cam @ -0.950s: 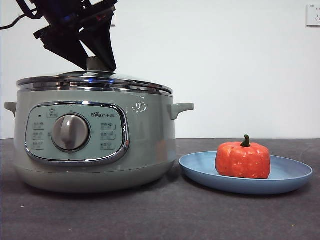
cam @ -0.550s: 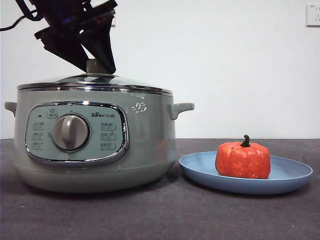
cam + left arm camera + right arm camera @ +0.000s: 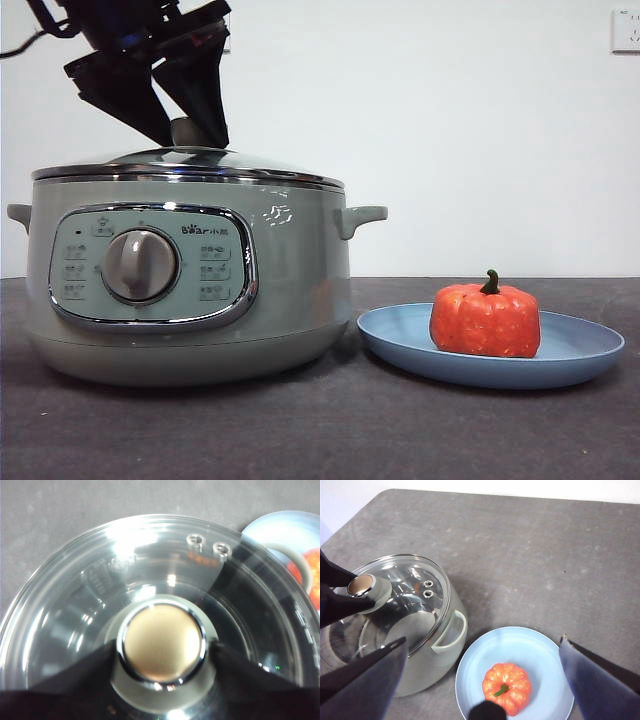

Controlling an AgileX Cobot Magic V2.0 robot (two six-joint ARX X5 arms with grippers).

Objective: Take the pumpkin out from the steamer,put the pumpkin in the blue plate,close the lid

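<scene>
The glass lid [image 3: 190,165] sits flat on the sage-green steamer [image 3: 290,290]. My left gripper [image 3: 195,140] comes down from the top left, its jaws opening on either side of the lid's knob [image 3: 162,645]. The orange pumpkin [image 3: 485,320] stands upright in the blue plate [image 3: 580,350], to the right of the steamer. My right gripper [image 3: 484,639] is open and empty, high above the plate [image 3: 535,655] and pumpkin [image 3: 506,686]. It is out of the front view. The steamer's inside is hidden in the front view.
The steamer and plate stand on a dark grey tabletop [image 3: 320,430] with a white wall behind. The steamer's right side handle [image 3: 360,215] sticks out towards the plate. A wall socket [image 3: 626,30] is at the top right.
The lid, slightly raised on one side a second ago, has settled level on the steamer's rim. The left gripper has stayed on the knob. The pumpkin and plate have not moved.
</scene>
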